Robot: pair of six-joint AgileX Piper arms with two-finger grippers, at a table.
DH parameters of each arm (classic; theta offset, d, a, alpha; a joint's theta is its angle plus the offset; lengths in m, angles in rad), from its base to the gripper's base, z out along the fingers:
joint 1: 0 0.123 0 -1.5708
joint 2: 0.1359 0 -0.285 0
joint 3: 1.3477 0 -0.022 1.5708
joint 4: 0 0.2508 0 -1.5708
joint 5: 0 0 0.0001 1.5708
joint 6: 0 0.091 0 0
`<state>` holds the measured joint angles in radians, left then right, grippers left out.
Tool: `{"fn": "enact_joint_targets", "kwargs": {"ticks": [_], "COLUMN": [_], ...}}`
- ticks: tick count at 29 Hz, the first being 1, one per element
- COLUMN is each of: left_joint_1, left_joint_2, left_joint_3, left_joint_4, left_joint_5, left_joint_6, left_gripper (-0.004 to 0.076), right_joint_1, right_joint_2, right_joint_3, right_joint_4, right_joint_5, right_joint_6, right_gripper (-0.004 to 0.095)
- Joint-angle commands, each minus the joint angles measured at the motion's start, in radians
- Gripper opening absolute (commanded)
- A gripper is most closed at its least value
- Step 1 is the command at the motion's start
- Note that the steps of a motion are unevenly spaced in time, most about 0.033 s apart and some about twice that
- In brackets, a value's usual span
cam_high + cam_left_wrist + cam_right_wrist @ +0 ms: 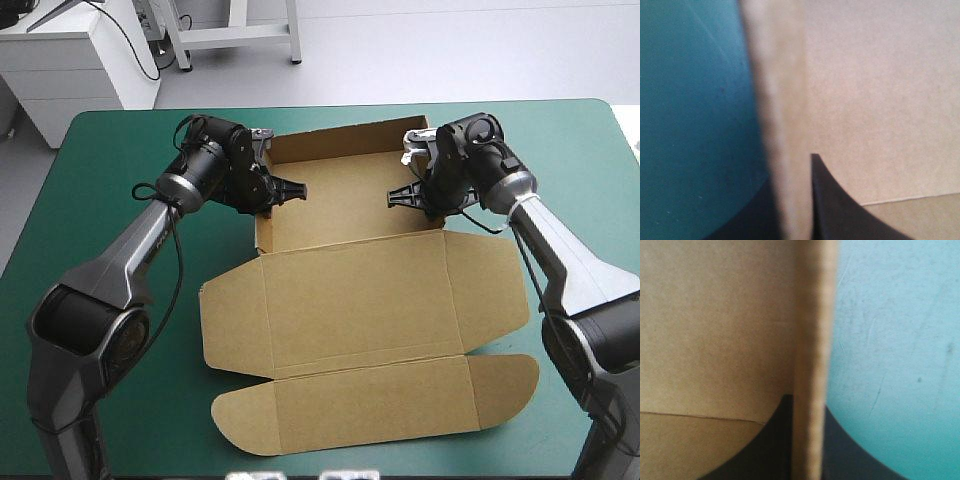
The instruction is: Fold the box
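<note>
The brown box (360,300) lies in the middle of the table as an open tray, its lid flat toward the front. Far and side walls stand raised around the tray floor (340,205). My left gripper (288,190) is shut on the tray's left wall (258,225). In the left wrist view that wall's edge (782,115) runs between the black fingers (840,210) of the gripper (790,172). My right gripper (398,197) is shut on the right wall. In the right wrist view its edge (812,330) stands between the fingers of that gripper (806,402).
The lid's long rounded flap (380,400) reaches close to the table's front edge. Bare teal-green cover (110,200) lies left and right of the box. A white cabinet (70,60) stands beyond the far left corner.
</note>
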<state>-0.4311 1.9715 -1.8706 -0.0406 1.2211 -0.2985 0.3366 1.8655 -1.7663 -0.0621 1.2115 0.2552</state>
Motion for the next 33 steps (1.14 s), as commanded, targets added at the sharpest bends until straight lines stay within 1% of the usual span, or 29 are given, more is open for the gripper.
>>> {"fn": "enact_joint_targets", "kwargs": {"ticks": [1,11,15,17,19,22,23,25,26,28,29,31,33], "left_joint_1": [-0.009,-0.009,-0.009,-0.009,-0.009,-0.009,-0.009,-0.009,-0.009,-0.009,-0.009,-0.009,-0.007], "left_joint_2": [-0.027,0.004,0.005,0.005,0.005,0.005,0.005,0.005,0.005,0.005,0.005,0.005,0.005], "left_joint_3": [-0.033,-0.033,-0.033,-0.033,-0.033,-0.033,-0.033,-0.033,-0.033,-0.033,-0.033,-0.034,-0.062], "left_joint_4": [0.041,0.041,0.041,0.041,0.031,-0.008,-0.030,-0.048,-0.048,-0.048,-0.039,0.003,0.085], "left_joint_5": [0.065,0.065,0.065,0.065,0.065,0.065,0.065,0.065,0.065,0.065,0.065,0.065,0.065], "left_joint_6": [0.039,0.039,0.044,0.044,0.044,0.049,0.060,0.066,0.066,0.066,0.066,0.066,0.066], "left_gripper": [-0.0008,-0.0008,-0.0008,-0.0008,0.0004,0.0068,0.0107,0.0202,0.0246,0.0372,0.0433,0.0519,0.0538], "right_joint_1": [-0.012,-0.012,-0.012,-0.012,-0.012,-0.012,-0.012,-0.012,-0.012,-0.012,-0.012,-0.012,-0.012], "right_joint_2": [-0.017,0.064,0.066,0.066,0.066,0.066,0.066,0.066,0.066,0.066,0.066,0.066,0.064], "right_joint_3": [-0.026,-0.026,-0.026,-0.026,-0.026,-0.026,-0.026,-0.026,-0.026,-0.026,-0.026,-0.026,-0.033], "right_joint_4": [0.024,0.052,0.052,0.053,0.062,0.062,0.055,0.062,0.055,0.062,0.062,0.055,0.041], "right_joint_5": [-0.027,-0.011,-0.029,-0.029,-0.029,-0.033,-0.033,-0.031,-0.031,-0.031,-0.029,-0.032,-0.055], "right_joint_6": [-0.031,-0.031,-0.031,-0.031,-0.031,-0.031,-0.031,-0.031,-0.031,-0.031,-0.031,-0.031,-0.018], "right_gripper": [-0.0005,-0.0004,-0.0002,0.0030,0.0107,0.0278,0.0350,0.0503,0.0558,0.0667,0.0702,0.0721,0.0720]}}
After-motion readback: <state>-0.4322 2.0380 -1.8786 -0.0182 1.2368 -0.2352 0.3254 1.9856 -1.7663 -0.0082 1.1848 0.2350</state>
